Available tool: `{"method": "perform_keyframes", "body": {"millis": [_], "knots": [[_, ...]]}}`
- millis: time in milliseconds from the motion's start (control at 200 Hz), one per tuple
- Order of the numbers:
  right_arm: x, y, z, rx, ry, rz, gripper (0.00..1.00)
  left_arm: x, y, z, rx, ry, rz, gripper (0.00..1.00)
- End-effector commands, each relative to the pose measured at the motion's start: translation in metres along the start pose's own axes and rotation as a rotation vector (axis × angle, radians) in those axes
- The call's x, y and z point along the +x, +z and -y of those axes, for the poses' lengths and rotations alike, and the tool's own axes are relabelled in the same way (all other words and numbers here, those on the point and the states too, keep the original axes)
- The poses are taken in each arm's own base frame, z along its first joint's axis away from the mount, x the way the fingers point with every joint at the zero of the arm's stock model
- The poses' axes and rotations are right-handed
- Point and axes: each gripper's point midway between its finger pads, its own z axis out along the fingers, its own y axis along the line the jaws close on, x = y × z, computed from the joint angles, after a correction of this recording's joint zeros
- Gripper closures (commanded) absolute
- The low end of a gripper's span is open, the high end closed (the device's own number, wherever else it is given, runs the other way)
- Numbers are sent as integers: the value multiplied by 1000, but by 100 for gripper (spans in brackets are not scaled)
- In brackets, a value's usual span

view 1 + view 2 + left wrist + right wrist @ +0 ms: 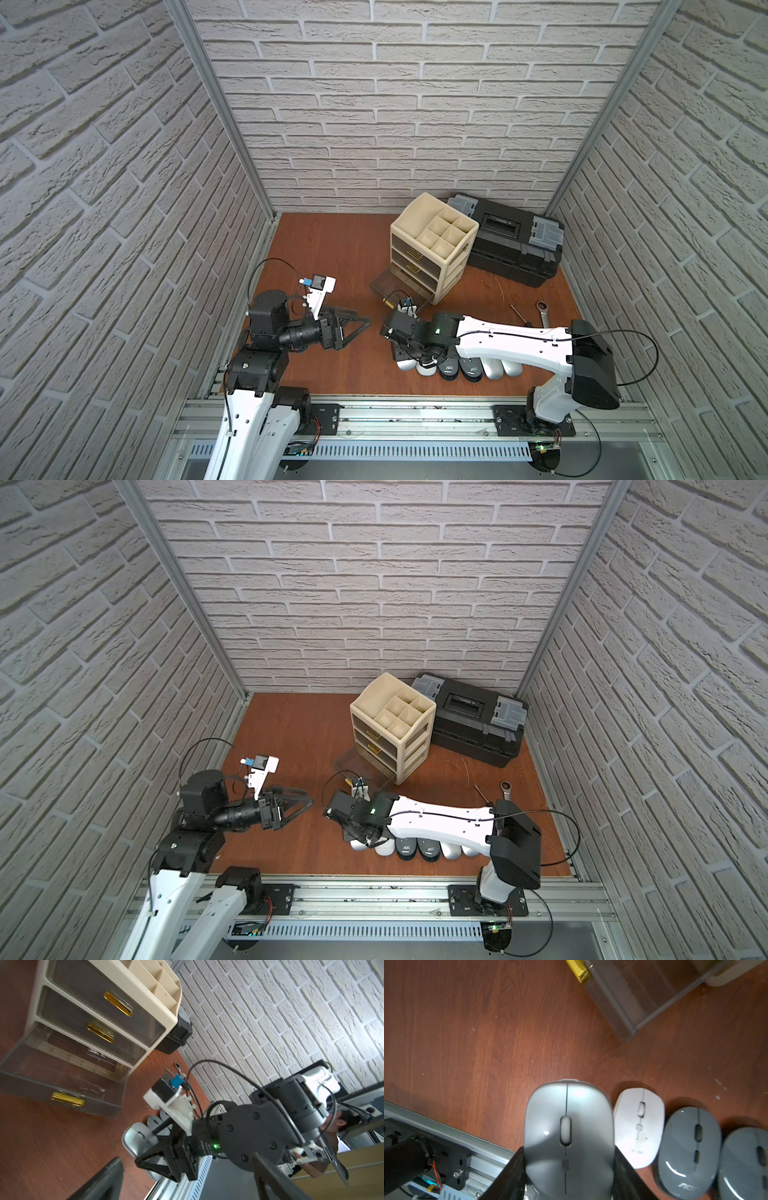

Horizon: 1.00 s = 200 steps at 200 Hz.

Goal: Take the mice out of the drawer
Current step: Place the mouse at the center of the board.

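Right gripper [569,1167] clenched on a silver mouse [569,1126] at the left end of a row by the table's [332,257] front edge; white mouse [640,1126] just beside it, then two dark grey mice [689,1153], then two more silver mice [491,369]. Bottom drawer [384,284] of the cream organizer [432,245] stands pulled out behind the row. Left gripper [358,326] spread wide, empty, well apart from the mice.
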Motion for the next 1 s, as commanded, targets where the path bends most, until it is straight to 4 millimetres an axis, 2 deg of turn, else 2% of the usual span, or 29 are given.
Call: {"method": "perform_keyframes", "body": {"millis": [0, 220, 765, 995], "knots": [[5, 13, -13, -34, 50, -5, 56, 13, -6, 13, -3, 41, -33, 2], [16, 37, -14, -13, 74, -44, 56, 32, -17, 24, -25, 55, -73, 2], [19, 59, 12, 120, 126, -66, 56, 62, -25, 42, -1, 31, -203, 2], [20, 67, 15, 134, 137, -77, 56, 70, -30, 44, -32, 38, -236, 2]]}}
